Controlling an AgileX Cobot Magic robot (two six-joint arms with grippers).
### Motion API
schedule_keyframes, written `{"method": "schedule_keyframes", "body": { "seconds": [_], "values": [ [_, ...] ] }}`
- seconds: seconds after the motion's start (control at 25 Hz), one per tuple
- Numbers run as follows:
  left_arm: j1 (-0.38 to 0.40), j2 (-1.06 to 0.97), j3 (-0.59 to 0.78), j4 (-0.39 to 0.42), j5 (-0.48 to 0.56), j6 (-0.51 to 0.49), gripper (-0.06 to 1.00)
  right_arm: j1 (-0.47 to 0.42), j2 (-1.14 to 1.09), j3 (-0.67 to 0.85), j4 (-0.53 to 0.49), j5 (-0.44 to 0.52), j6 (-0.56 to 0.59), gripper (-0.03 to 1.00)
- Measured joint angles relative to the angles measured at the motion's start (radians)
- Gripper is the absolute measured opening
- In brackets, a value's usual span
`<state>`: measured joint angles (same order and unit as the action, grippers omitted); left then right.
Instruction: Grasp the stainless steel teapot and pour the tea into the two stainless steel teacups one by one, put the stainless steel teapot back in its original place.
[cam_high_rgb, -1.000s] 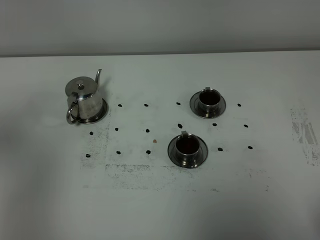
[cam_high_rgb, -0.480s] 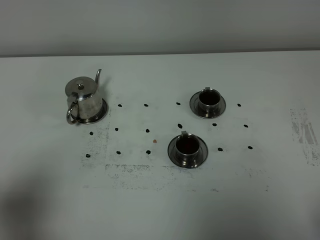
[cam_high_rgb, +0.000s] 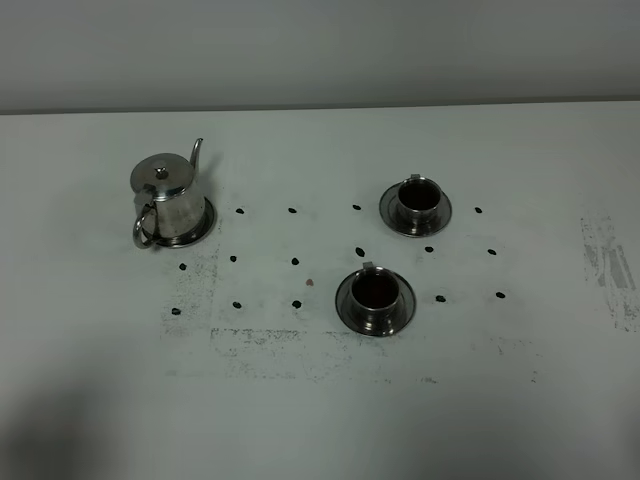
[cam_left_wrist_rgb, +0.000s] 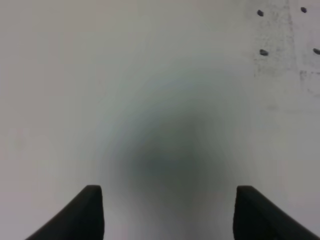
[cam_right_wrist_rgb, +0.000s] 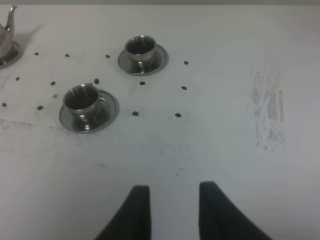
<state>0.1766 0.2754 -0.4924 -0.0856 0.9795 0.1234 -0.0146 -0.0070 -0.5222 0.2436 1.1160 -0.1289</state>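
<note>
The shiny squat stainless steel teapot (cam_high_rgb: 166, 195) sits upright on its flat round steel saucer (cam_high_rgb: 203, 228) at the table's left, well apart from the two small flared steel teacups on saucers (cam_high_rgb: 414, 203) (cam_high_rgb: 374, 294) to the right. Its spout points away from the camera, loop handle toward it. Likely rigid, slick and heavy if full, so take the handle. Left gripper (cam_left_wrist_rgb: 167, 212) gapes wide over bare table; right gripper (cam_right_wrist_rgb: 174, 210) is narrowly parted, holding nothing
</note>
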Motion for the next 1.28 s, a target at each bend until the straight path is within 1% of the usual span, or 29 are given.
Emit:
{"method": "schedule_keyframes", "body": {
  "seconds": [0.16,0.4,0.68,1.28],
  "values": [
    [-0.018,-0.079,0.001,0.0,0.026,0.0,0.54,0.0,0.0,0.0,0.0,0.0,0.0,0.23],
    [-0.02,-0.198,0.009,0.0,0.053,0.0,0.54,0.0,0.0,0.0,0.0,0.0,0.0,0.23],
    [-0.02,-0.274,0.026,0.0,0.08,0.0,0.54,0.0,0.0,0.0,0.0,0.0,0.0,0.23],
    [-0.022,-0.282,0.026,0.001,0.082,-0.004,0.54,0.0,0.0,0.0,0.0,0.0,0.0,0.23]
  ]
}}
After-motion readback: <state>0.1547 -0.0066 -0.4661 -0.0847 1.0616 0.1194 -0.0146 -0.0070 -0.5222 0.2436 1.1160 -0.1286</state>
